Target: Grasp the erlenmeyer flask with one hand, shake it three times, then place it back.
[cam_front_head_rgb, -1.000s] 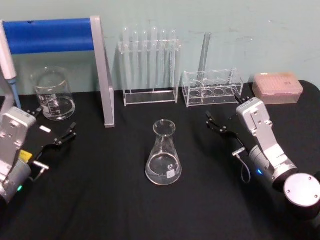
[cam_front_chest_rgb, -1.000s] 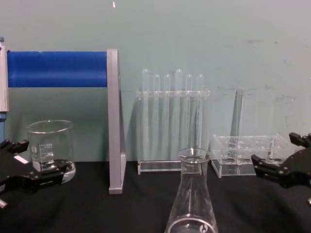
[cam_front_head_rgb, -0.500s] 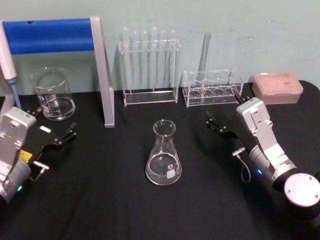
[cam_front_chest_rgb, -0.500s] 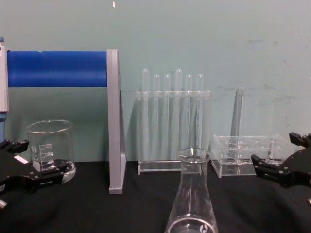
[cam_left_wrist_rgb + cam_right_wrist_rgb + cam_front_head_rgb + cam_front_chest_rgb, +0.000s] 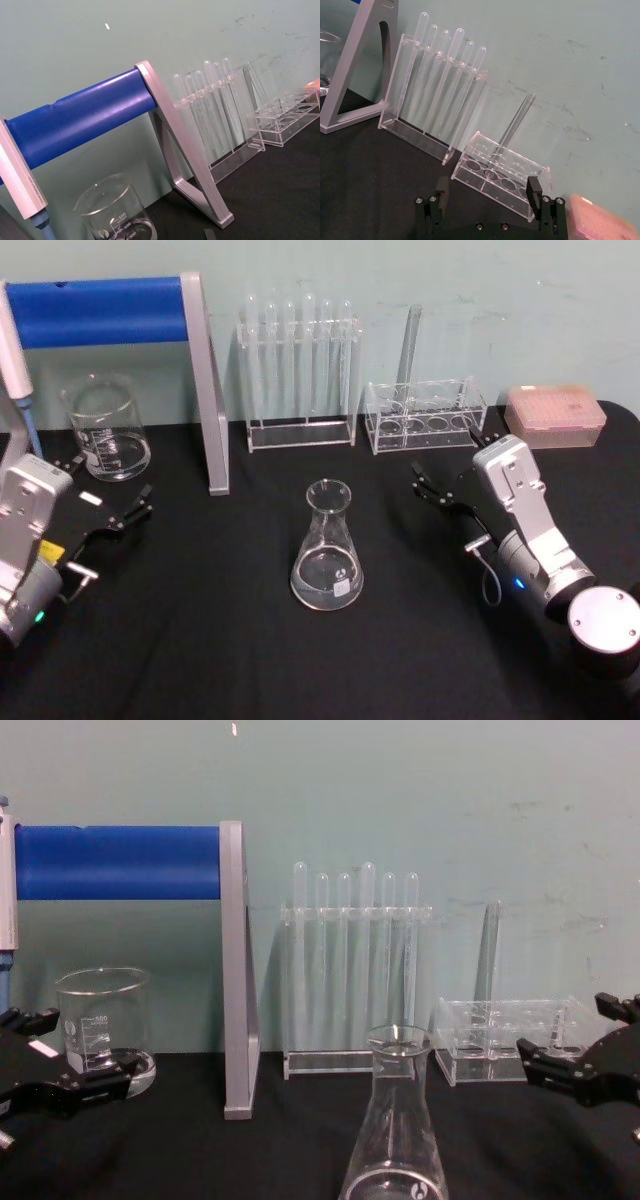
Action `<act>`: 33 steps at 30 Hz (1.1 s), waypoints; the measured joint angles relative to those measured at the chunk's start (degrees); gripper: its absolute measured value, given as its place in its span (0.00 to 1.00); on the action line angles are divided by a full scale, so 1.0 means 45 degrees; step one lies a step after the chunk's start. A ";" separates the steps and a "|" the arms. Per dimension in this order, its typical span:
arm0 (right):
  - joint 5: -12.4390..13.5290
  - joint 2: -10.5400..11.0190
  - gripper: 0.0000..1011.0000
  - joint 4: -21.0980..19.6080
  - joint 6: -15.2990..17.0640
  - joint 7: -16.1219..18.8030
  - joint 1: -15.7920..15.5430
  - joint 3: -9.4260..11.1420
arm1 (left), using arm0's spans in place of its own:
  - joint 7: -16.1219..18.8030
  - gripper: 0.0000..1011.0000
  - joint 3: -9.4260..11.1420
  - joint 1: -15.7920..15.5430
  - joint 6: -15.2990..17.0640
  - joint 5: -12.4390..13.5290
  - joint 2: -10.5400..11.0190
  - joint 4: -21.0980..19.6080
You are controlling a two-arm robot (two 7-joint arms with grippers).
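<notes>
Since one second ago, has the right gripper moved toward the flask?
No. The right gripper sits at the same spot beside the low clear rack, apart from the erlenmeyer flask.

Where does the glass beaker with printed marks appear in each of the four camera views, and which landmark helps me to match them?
Head view: the beaker stands far left, at the back of the table.
Chest view: beaker at the left, behind the left gripper.
Left wrist view: beaker at the lower edge, partly cut off.
Right wrist view: only a sliver of glass at the left edge, too little to tell.
Shared landmark: the blue bar beside it.
</notes>
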 joint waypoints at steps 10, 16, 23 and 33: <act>-0.0001 0.0000 0.99 0.0001 0.0000 -0.0001 0.0000 0.0000 | 0.0000 0.99 0.0000 0.0000 0.0000 0.0000 0.0000 0.0000; -0.0002 0.0000 0.99 0.0001 0.0000 -0.0001 0.0000 0.0000 | 0.0000 0.99 0.0000 0.0000 0.0000 0.0000 0.0000 -0.0001; -0.0001 0.0000 0.99 0.0001 0.0000 -0.0001 0.0000 0.0000 | -0.0001 0.99 0.0000 -0.0001 0.0000 0.0000 0.0000 0.0000; -0.0002 -0.0001 0.99 0.0002 0.0000 -0.0001 0.0000 0.0000 | 0.0000 0.99 0.0000 0.0000 0.0000 0.0000 0.0000 0.0000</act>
